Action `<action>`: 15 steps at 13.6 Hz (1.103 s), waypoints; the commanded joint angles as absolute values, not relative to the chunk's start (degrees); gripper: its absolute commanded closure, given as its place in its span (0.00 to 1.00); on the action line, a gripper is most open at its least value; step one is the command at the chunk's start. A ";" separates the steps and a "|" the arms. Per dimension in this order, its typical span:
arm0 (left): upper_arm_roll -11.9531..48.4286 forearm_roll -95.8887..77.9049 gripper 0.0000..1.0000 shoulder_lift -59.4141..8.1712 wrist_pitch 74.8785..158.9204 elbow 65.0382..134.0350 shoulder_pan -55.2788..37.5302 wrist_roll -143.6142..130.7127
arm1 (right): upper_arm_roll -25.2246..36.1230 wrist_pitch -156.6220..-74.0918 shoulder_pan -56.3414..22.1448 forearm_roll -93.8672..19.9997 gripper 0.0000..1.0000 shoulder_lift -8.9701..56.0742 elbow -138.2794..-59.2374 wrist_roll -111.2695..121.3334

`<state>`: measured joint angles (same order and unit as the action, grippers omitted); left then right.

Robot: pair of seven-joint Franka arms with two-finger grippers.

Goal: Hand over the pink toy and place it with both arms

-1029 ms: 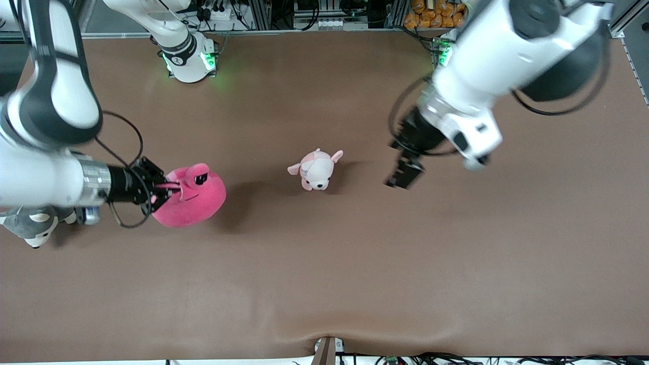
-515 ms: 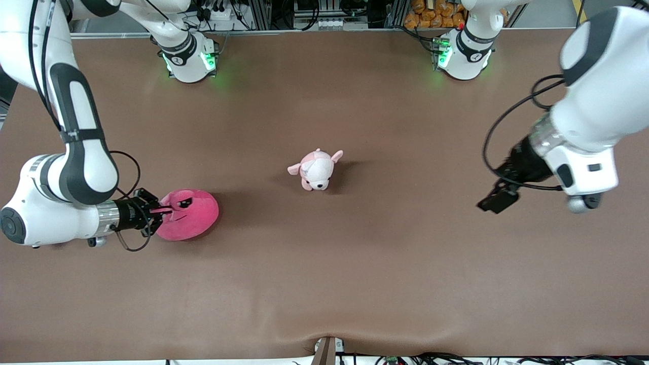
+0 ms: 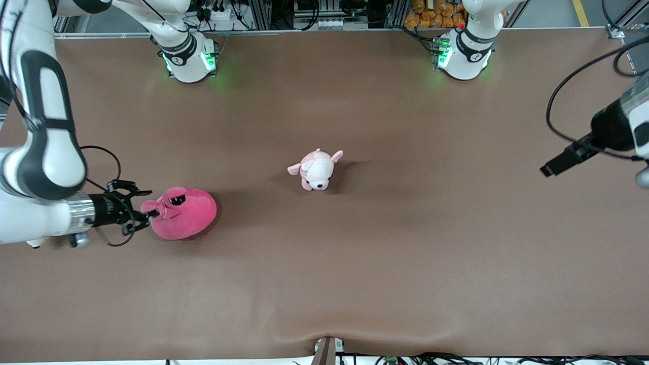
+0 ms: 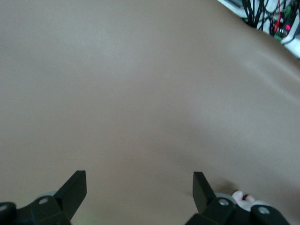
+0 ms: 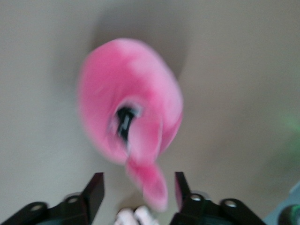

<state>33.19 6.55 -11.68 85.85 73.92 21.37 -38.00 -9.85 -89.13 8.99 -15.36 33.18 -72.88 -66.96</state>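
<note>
The pink toy (image 3: pixel 183 219) lies on the table (image 3: pixel 355 284) toward the right arm's end. The puppy (image 3: pixel 316 170) lies mid-table, at about two o'clock from the toy, farther from the front camera, well apart. The right gripper (image 3: pixel 143 205) sits at the toy's nine o'clock, just beside it. The left gripper (image 3: pixel 550 169) hangs over the left arm's end, at the puppy's three o'clock.

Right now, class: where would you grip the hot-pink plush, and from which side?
Grip the pink plush by its protruding ear, coming from the right arm's end of the table. The open right gripper is already there, its fingers either side of that thin flap; the round body looks too wide to pinch.
</note>
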 commanded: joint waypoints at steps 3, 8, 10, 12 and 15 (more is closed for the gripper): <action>30.96 6.59 0.00 -5.12 82.18 76.71 20.40 -26.74 | -15.09 -85.52 7.64 -15.03 0.00 30.25 -60.92 -62.09; 6.02 -0.35 0.00 7.18 81.56 90.23 0.13 -18.30 | -16.26 -78.51 8.09 -13.28 0.00 22.17 -60.64 -35.92; -0.06 -0.26 0.00 10.79 81.74 94.99 -6.47 -18.19 | -16.87 -72.63 7.21 -7.68 0.00 17.08 -60.99 -23.97; -1.32 0.44 0.00 13.17 82.00 97.64 -8.26 -17.76 | -17.23 -68.84 5.45 -2.13 0.00 13.55 -61.35 -10.70; -1.23 4.54 0.00 13.54 82.00 97.82 -9.57 -12.59 | -16.88 -65.56 6.32 0.52 0.00 7.14 -66.94 -0.89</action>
